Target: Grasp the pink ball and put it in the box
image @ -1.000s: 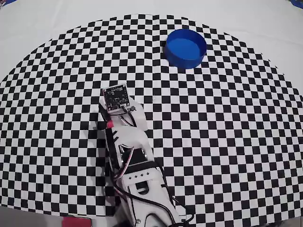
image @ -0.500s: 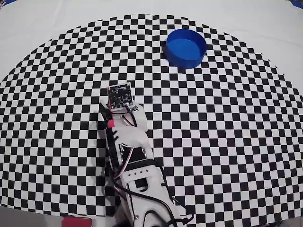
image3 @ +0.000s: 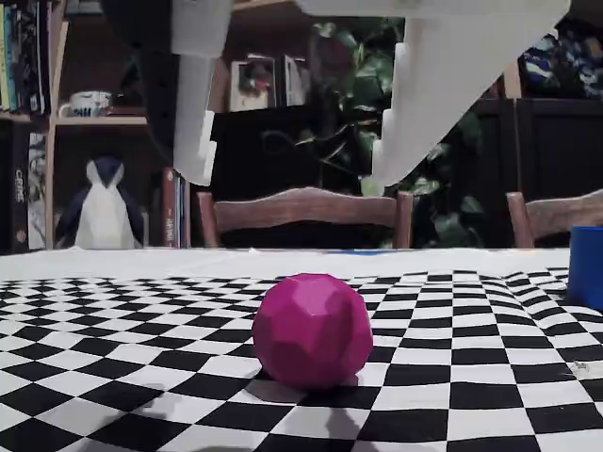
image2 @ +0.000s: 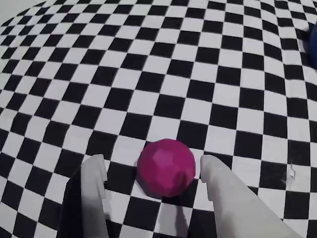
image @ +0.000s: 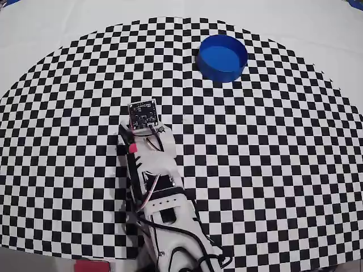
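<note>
In the overhead view, the white plastic robot arm (image: 161, 192) reaches up from the bottom edge over the black-and-white checkered cloth (image: 272, 170) that covers the table. A small black circuit board (image: 143, 113) rides on its front end and hides whatever lies beneath, so neither the ball nor the fingers can be made out here. The round bright blue box (image: 223, 58) with upright walls stands at the upper right of the cloth, well apart from the arm.

In the wrist view, the small magenta-pink faceted ball (image2: 166, 167) rests on the checkered cloth, between the two pale fingers of the gripper (image2: 151, 171). The fingers stand spread apart, one on each side of the ball, with a sliver of cloth visible between each tip and the ball.

In the fixed view (low, at table height), the pink ball (image3: 312, 330) sits on the cloth with its shadow under it. The two white fingers hang above it, wide apart, their tips clear of the ball's top. An edge of the blue box (image3: 588, 266) shows at the right border. Behind the table stand wooden chairs (image3: 306, 215) and a toy penguin (image3: 104, 205)
</note>
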{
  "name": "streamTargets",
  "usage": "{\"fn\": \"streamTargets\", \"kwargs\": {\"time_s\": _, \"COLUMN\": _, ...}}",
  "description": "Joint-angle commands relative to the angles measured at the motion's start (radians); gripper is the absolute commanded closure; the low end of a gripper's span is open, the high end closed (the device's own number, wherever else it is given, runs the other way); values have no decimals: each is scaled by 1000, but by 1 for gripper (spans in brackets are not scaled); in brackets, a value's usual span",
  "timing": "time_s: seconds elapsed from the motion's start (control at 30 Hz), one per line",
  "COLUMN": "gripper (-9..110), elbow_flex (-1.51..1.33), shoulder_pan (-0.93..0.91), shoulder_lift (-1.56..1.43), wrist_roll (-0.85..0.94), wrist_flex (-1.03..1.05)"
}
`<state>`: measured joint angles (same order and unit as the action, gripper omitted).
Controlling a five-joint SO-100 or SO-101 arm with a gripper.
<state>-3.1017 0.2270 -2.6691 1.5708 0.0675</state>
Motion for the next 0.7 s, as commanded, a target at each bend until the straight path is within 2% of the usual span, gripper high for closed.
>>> {"fn": "streamTargets", "kwargs": {"time_s": 0.0, "gripper": 80, "elbow_flex": 2, "shoulder_pan": 2, "shoulder_lift": 18, "wrist_roll": -8, "wrist_flex": -21}}
{"fn": "streamTargets", "kwargs": {"time_s": 0.67, "gripper": 78, "elbow_flex": 38, "shoulder_pan": -6, "shoulder_lift": 138, "wrist_roll": -8, "wrist_flex": -71}}
